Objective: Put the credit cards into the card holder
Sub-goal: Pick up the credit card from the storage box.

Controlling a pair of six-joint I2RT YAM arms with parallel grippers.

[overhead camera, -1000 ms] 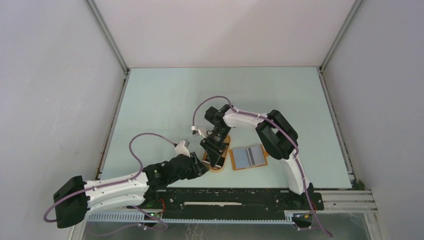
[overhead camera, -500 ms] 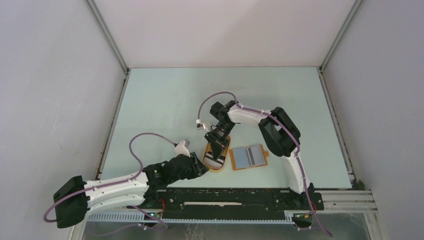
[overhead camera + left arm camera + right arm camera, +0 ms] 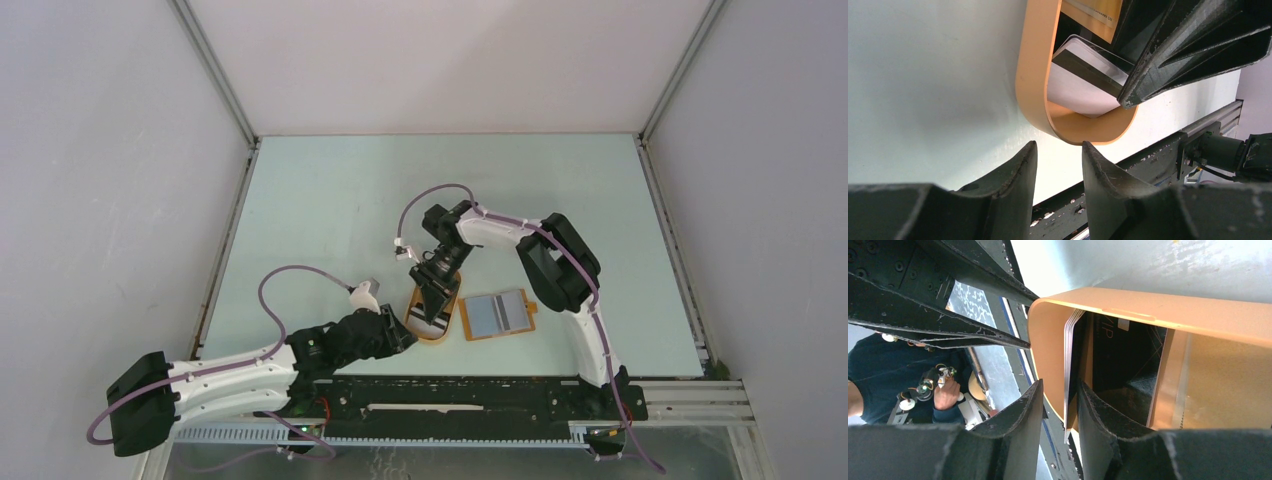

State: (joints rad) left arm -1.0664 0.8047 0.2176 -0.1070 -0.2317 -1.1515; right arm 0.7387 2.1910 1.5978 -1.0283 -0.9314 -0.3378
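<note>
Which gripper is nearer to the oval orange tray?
Right. The right gripper reaches inside the tray, a credit card between its fingers; the left gripper sits just outside its near end, apart.

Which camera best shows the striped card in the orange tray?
The left wrist view: the striped card shows its pale face and black stripe. The right wrist view sees it nearly edge-on, between the prongs of the right gripper. The top view shows only a small pale patch.
</note>
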